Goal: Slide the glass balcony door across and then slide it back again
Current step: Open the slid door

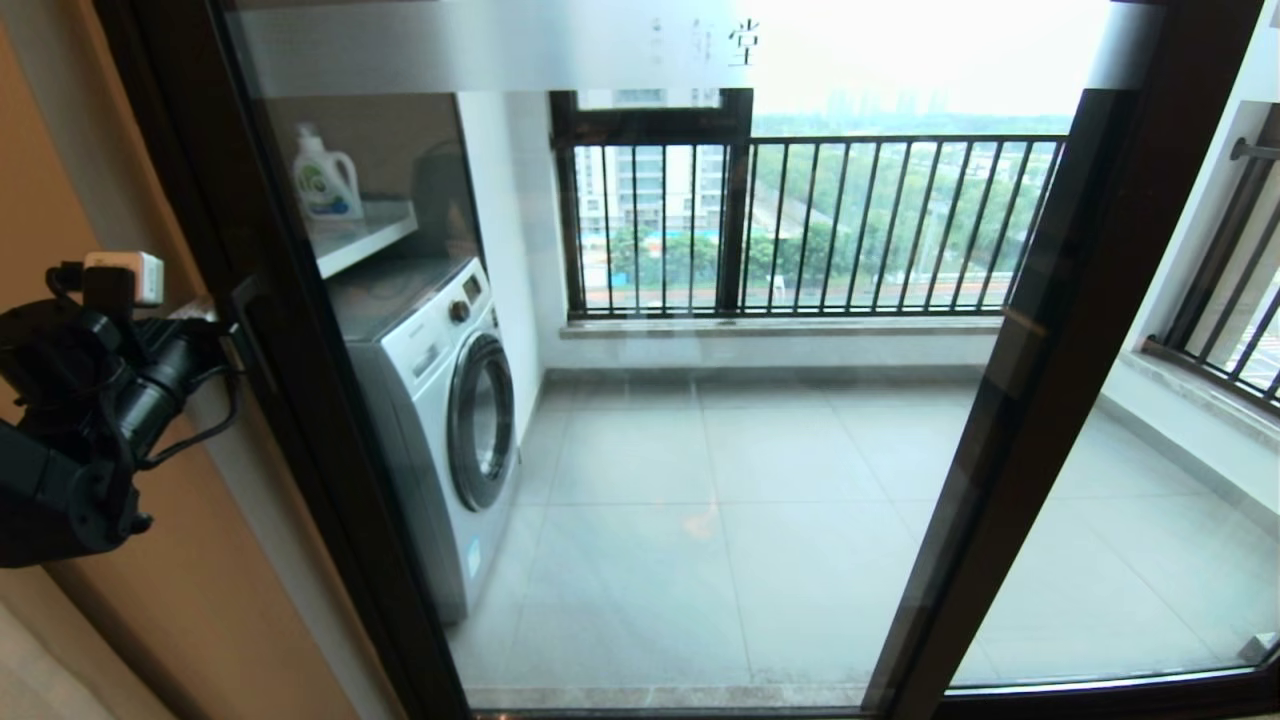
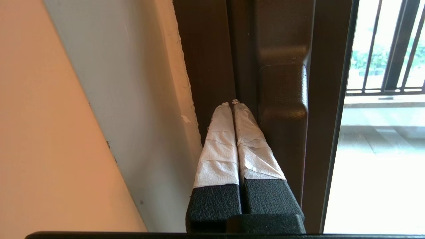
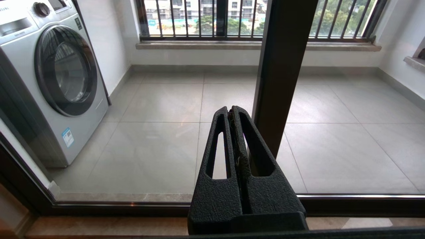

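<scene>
- Grey tiled balcony floor (image 1: 800,520) carries 1 white front-loading washing machine (image 1: 440,420) along its left side.
- White shelf (image 1: 365,235) above holds 1 detergent bottle (image 1: 326,180).

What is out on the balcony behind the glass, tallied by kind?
Washing machines: 1
Detergent bottles: 1, on the shelf above the machine
Barred windows: 2, one straight ahead, one on the right wall
Total: 4
</scene>
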Controlling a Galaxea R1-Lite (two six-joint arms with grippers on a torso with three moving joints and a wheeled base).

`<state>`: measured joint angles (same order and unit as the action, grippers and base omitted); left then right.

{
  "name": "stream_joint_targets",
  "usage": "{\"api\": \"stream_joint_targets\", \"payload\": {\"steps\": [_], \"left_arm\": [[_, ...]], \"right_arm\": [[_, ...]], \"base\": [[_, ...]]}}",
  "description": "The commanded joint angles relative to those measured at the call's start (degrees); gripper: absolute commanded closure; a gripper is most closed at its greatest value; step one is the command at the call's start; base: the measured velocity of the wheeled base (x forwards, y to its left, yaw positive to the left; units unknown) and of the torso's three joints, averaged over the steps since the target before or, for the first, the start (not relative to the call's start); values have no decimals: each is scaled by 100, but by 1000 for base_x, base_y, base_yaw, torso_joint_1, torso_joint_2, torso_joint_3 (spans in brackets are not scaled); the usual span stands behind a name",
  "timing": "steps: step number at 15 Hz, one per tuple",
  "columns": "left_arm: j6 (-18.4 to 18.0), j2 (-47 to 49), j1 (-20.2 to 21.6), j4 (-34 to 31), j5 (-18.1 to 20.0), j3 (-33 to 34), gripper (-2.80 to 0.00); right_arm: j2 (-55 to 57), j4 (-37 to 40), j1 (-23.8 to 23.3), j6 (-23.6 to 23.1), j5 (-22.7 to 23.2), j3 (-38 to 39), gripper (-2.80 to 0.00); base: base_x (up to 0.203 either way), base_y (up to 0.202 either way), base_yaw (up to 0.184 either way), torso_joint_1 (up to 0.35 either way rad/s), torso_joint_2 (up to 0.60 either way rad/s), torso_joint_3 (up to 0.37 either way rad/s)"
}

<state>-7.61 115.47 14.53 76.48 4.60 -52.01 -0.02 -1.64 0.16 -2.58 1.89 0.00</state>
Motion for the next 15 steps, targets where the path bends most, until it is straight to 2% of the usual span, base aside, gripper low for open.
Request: {"api": "stream_joint_targets", "payload": {"steps": [1, 15], "left_arm": [[-4, -24, -74, 51, -1, -11, 0], [-13, -95, -466, 51, -55, 41, 0]], "right_arm": [[2, -3, 2, -5, 4, 70, 0], [2, -3, 2, -5, 4, 70, 0]], "base": [[0, 0, 0, 0, 0, 0], [0, 0, 0, 0, 0, 0]]}}
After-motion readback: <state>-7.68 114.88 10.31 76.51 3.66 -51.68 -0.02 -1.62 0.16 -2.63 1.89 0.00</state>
